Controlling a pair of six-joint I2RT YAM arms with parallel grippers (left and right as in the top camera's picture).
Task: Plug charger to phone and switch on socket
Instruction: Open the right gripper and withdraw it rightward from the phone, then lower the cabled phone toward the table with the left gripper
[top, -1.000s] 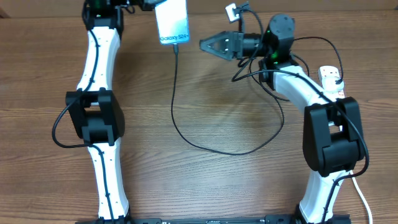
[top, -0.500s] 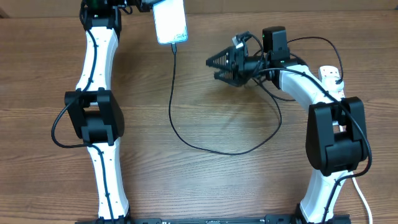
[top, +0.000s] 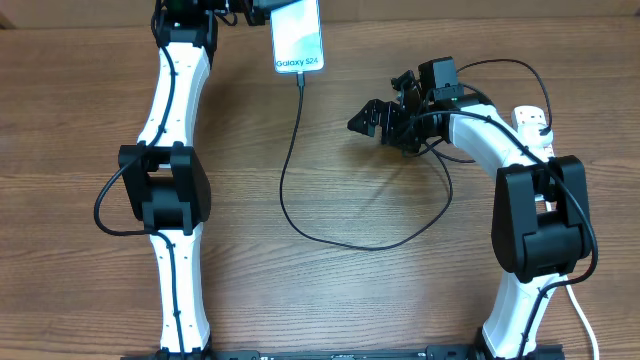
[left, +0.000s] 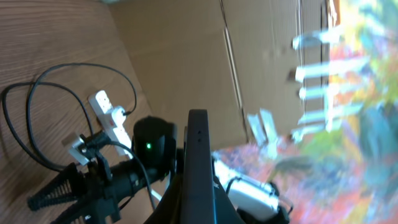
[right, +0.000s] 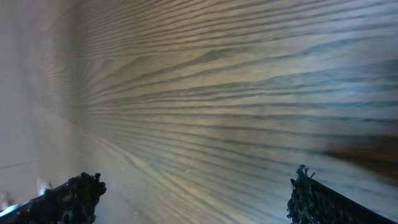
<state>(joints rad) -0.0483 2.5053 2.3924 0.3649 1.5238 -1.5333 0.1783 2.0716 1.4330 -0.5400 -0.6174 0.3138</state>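
Phone is at the far edge of the table, charger plugged into its near end. Our left gripper is clamped on it; our right gripper gapes wide, empty, near the socket.

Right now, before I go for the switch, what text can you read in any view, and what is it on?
"Galaxy S24": dark lettering on the lit screen of the phone, near its lower end in the overhead view.
Power strip: only small red marks, too small to read.
Left wrist view: the background shapes are blurred, nothing legible.
Right wrist view: no text.
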